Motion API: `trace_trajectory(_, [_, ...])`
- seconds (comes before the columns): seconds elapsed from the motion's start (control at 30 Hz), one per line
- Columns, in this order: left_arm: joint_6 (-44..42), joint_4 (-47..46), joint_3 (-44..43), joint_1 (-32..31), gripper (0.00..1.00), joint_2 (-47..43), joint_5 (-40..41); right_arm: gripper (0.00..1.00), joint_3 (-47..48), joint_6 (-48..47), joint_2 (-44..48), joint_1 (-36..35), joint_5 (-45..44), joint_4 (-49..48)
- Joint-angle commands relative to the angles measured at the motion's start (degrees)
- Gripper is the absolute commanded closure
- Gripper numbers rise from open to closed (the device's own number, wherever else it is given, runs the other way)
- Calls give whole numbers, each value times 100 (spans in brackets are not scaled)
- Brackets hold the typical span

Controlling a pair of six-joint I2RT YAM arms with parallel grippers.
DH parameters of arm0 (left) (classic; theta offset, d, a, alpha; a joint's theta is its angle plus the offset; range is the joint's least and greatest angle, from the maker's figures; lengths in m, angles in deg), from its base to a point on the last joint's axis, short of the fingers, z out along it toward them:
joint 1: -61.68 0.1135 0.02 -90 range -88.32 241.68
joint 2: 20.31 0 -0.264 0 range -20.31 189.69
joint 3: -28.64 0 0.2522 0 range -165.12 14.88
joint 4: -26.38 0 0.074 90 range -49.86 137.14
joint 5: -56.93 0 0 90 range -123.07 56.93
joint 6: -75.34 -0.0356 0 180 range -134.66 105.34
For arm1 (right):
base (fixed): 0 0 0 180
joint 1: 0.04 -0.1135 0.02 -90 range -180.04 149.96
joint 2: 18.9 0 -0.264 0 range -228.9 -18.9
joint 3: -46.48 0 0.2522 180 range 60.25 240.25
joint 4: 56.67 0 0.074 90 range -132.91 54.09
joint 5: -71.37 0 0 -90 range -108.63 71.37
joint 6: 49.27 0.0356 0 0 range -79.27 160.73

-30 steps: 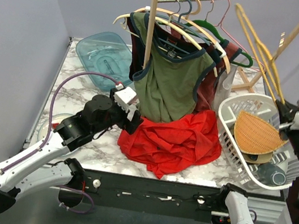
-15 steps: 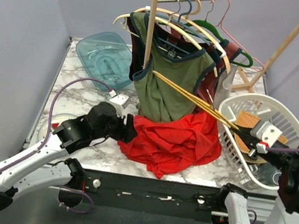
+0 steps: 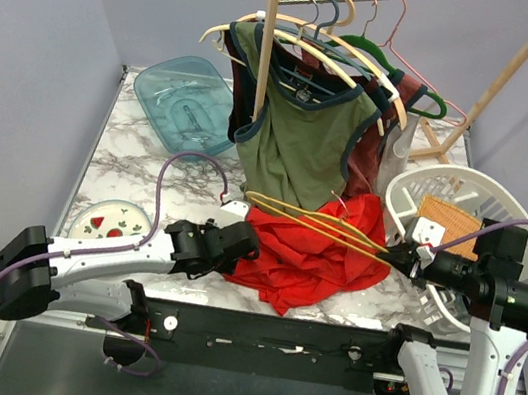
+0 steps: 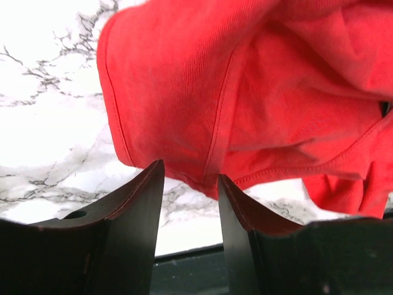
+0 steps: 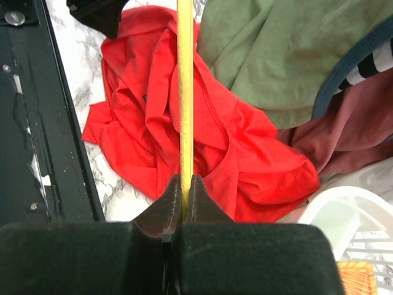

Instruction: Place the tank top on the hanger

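Observation:
The red tank top (image 3: pixel 307 255) lies crumpled on the marble table near the front edge. My left gripper (image 3: pixel 244 245) is low at its left edge. In the left wrist view the left gripper (image 4: pixel 190 173) is open, and the tank top's hem (image 4: pixel 202 178) reaches just between the fingertips (image 4: pixel 147 184), with bare marble in the gap. My right gripper (image 3: pixel 403 261) is shut on the thin yellow hanger (image 3: pixel 315 224), which lies nearly level over the top and points left. The right wrist view shows the right gripper (image 5: pixel 184 184) pinching the hanger's bar (image 5: pixel 185 92) above the tank top (image 5: pixel 245 166).
Behind the tank top, an olive-green top (image 3: pixel 303 143) and a maroon garment (image 3: pixel 366 164) hang from a wooden rack (image 3: pixel 266 46) with several other hangers. A white basket (image 3: pixel 401 195) stands at the right, a blue tub (image 3: pixel 184 98) at the back left, a plate (image 3: pixel 108 222) at the front left.

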Motion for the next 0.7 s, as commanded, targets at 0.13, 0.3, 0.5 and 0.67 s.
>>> trace_trajectory(0.13, [53, -464, 29, -43, 48, 376, 502, 100, -158, -196, 54, -78, -458, 1072])
trace_trajectory(0.3, [18, -579, 100, -43, 54, 358, 511, 100, -166, -126, 36, -210, -563, 1072])
trace_trajectory(0.5, [-114, -562, 82, -43, 100, 121, 537, 100, -228, -29, 115, -333, -686, 1072])
trace_trajectory(0.67, [-184, -280, -23, -26, 100, -291, 651, 100, -289, -3, 203, -438, -713, 1072])
